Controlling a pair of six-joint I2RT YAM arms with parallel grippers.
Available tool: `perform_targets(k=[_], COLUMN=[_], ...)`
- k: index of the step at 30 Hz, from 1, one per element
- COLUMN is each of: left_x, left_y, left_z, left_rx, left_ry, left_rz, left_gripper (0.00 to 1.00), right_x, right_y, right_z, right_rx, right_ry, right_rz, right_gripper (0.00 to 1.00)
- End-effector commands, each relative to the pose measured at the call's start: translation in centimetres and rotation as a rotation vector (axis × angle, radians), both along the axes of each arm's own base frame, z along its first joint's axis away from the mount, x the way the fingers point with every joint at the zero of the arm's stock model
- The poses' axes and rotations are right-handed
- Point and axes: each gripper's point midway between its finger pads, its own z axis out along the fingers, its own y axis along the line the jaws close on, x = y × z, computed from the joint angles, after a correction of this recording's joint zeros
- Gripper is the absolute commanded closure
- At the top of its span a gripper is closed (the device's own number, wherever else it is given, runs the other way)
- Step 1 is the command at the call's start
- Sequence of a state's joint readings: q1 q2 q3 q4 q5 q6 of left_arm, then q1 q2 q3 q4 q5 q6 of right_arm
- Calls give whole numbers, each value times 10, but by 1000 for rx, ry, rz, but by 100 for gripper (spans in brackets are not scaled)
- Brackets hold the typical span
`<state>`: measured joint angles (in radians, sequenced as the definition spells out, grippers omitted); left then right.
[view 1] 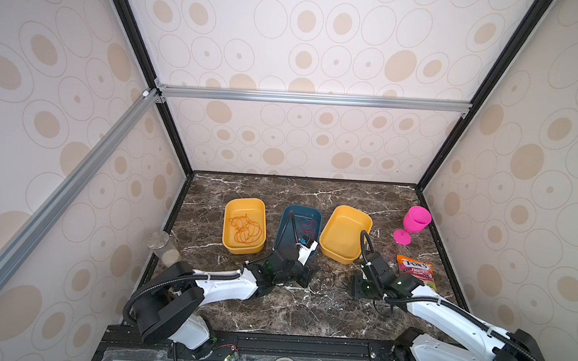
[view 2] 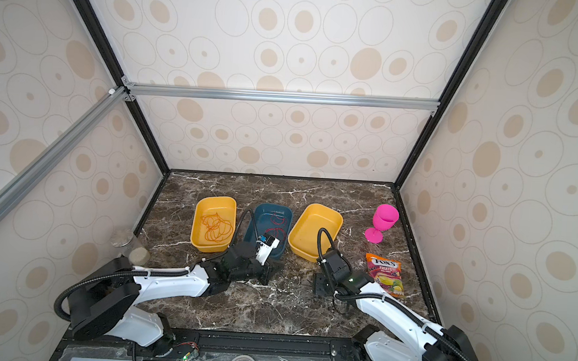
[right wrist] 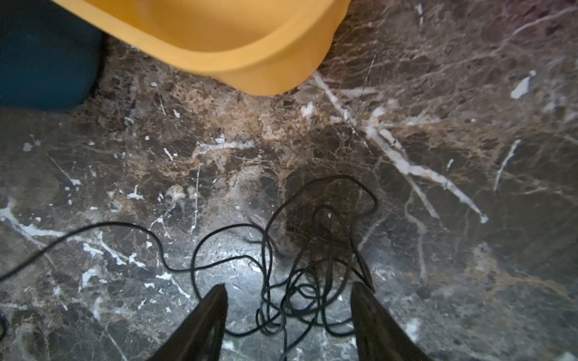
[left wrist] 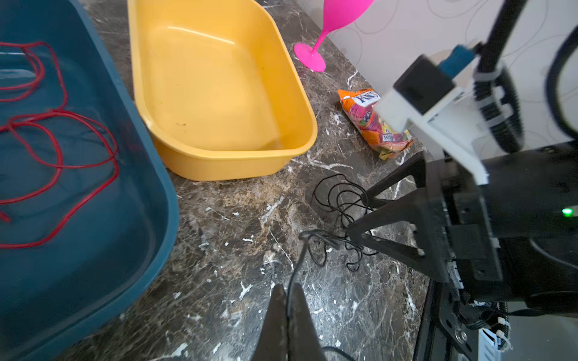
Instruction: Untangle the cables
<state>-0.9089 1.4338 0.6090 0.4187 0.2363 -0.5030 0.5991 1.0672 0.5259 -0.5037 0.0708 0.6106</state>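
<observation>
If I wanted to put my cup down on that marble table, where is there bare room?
The strip of table between the back wall and the three tubs is bare. So is the front middle, between the two arms. It is crowded where the black cable lies between the left end effector and the right end effector.
</observation>
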Motion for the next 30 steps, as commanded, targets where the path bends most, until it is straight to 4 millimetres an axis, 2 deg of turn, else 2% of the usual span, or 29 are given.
perform_targets(k=[1, 5, 10, 14, 17, 22, 25, 30], left_x=[7, 14, 23, 31, 35, 44, 49, 54], left_y=[19, 40, 67, 93, 111, 144, 164, 190], left_z=[9, 32, 53, 67, 79, 91, 89, 92], left_rx=[4, -40, -40, -31, -31, -10, 13, 24], left_ry=[-12, -39, -75, -103, -124, -144, -133, -130], left_rz=[81, 144, 219, 298, 354, 471, 548, 646], left_gripper=[100, 100, 100, 100, 100, 100, 100, 100], right_x=[0, 3, 3, 3, 3, 4, 5, 5], right_y=[-2, -4, -10, -15, -18, -20, -18, -16], right_z=[-11, -19, -28, -28, -24, -11, -4, 4], right_rx=[3, 10, 7, 5, 7, 42, 92, 185], right_ry=[27, 41, 56, 51, 40, 0, -19, -18], right_rz=[-34, -68, -101, -122, -133, -140, -142, -146], right_gripper=[35, 39, 52, 73, 83, 85, 88, 84])
